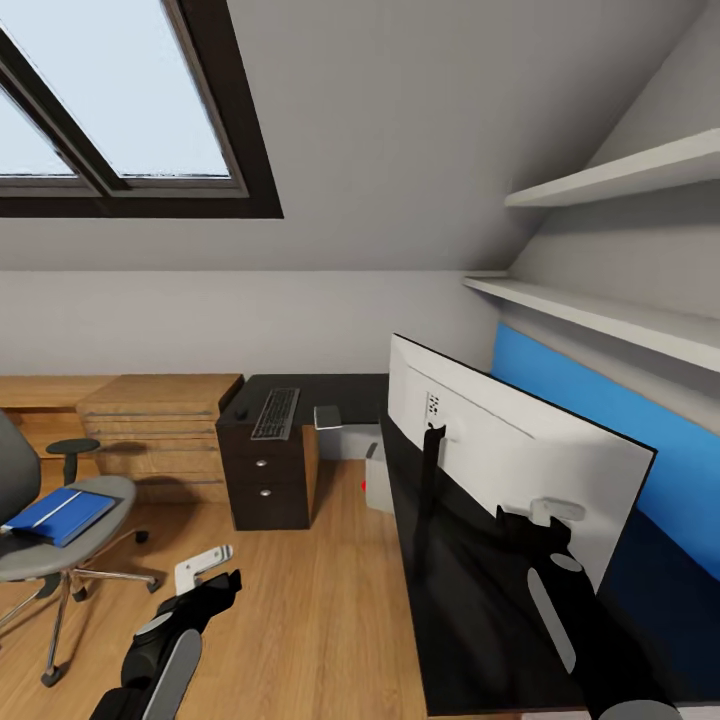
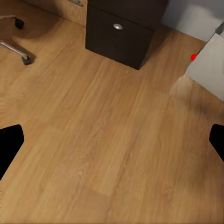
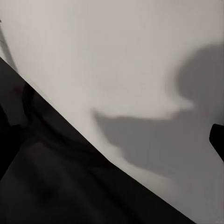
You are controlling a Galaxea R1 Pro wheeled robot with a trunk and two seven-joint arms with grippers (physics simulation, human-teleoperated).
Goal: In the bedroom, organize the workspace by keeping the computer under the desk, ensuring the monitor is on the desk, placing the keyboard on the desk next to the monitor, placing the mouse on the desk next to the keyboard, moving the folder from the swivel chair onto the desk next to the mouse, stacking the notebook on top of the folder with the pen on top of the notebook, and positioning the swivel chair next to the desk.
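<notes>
Now, each line places things relative to the desk.
Desk point(image 1: 470, 600): large, matte black and L-shaped; one wing runs along the right wall, the other reaches back to a drawer unit point(image 1: 266, 478) with round silver knobs.
Monitor point(image 1: 520, 450): stands on the right wing of the desk, its white back and slim black stand facing the camera.
Right arm: reaches up over the desk's near end to the back of the monitor.
Right gripper point(image 1: 545, 512): pressed close against the monitor's white back; whether the fingers are apart or together cannot be told. The right wrist view shows the white panel point(image 3: 140, 70) at very close range, crossed by a dark shadow.
Keyboard point(image 1: 275, 413): lies flat on the far wing of the desk, above the drawer unit.
Mouse point(image 1: 241, 413): small and black, just beside the keyboard on the side away from the monitor.
Notebook point(image 1: 328, 416): small and grey, on the far wing between the keyboard and the monitor.
Computer point(image 1: 378, 482): pale tower with a red light, on the floor in the desk's inner corner.
Swivel chair point(image 1: 60, 540): grey, well apart from the desk, on the wood floor at the left.
Chair seat contents: the blue folder point(image 1: 60, 514) lies flat on it.
Left arm: held low over the floor between the chair and the desk.
Left gripper point(image 1: 205, 570): fingers spread wide apart, holding nothing, pointing down at bare wood floor point(image 2: 107, 140).
</notes>
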